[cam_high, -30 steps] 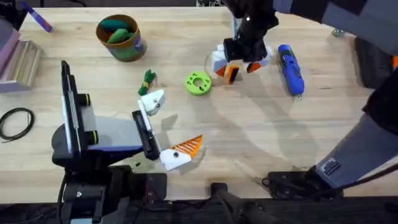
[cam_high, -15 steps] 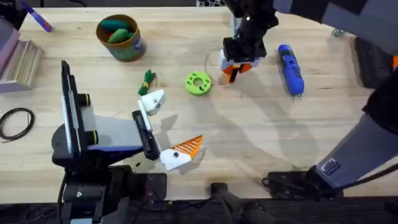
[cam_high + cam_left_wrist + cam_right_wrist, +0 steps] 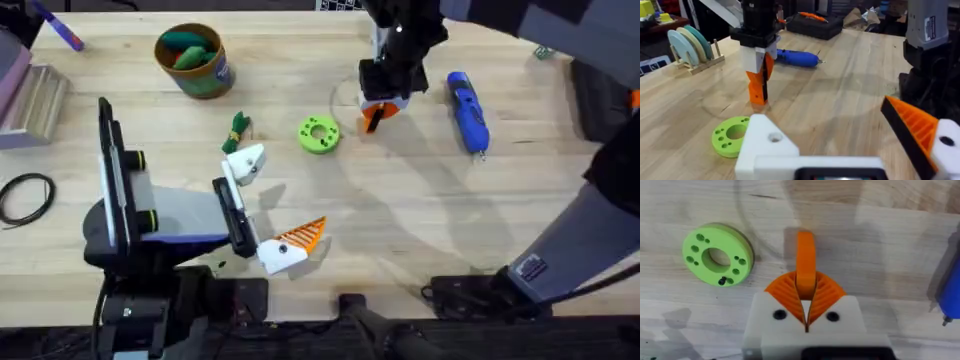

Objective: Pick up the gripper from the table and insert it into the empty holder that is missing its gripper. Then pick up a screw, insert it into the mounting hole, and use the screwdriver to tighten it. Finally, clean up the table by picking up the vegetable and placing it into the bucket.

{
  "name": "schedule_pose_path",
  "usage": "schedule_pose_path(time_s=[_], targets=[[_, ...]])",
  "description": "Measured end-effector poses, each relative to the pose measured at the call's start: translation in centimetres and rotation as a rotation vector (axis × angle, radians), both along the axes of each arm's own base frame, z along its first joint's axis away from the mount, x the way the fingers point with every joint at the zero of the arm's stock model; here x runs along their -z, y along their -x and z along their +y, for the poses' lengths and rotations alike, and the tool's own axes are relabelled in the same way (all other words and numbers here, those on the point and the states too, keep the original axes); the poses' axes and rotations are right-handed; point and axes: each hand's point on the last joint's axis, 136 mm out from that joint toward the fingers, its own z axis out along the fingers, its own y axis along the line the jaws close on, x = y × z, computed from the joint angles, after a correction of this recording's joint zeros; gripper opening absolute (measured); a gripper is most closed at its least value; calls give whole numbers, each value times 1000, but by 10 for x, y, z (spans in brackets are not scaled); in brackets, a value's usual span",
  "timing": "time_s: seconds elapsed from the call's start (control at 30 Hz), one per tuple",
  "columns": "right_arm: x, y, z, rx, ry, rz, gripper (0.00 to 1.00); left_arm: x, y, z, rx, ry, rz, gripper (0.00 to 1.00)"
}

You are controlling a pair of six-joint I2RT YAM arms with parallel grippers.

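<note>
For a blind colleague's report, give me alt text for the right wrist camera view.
The right pincer is shut on the orange gripper piece, held over the wooden table. A lime-green ring disc lies beside it, and the blue screwdriver at the edge.

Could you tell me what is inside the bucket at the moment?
The bucket holds a dark green piece and a brighter green piece, probably toy vegetables, lying against each other. They and the rim cover its bottom, so anything beneath them cannot be seen.

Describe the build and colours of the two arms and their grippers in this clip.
Both arms are black with grey link covers. The right gripper has white finger mounts with orange ribbed pads and dark screw holes. The left gripper is mismatched: one white mount carries an orange ribbed pad, the other white mount is bare. A white label sits on the right arm's grey link.
</note>
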Motion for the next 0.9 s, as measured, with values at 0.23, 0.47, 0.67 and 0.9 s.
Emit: schedule_pose_path(time_s=[0.23,0.47,0.67,0.9], targets=[[-27,4,-2,1,-25,-49,11,0,0,0,0,0,-1,985],[-109,14,-7,1,-128,-251,10,0,0,0,0,0,0,985],[-153,28,-3,-18,-255,-377,10,0,0,0,0,0,0,986],[-135,58,10,-71,-424,-399,9,0,0,0,0,0,0,986]])
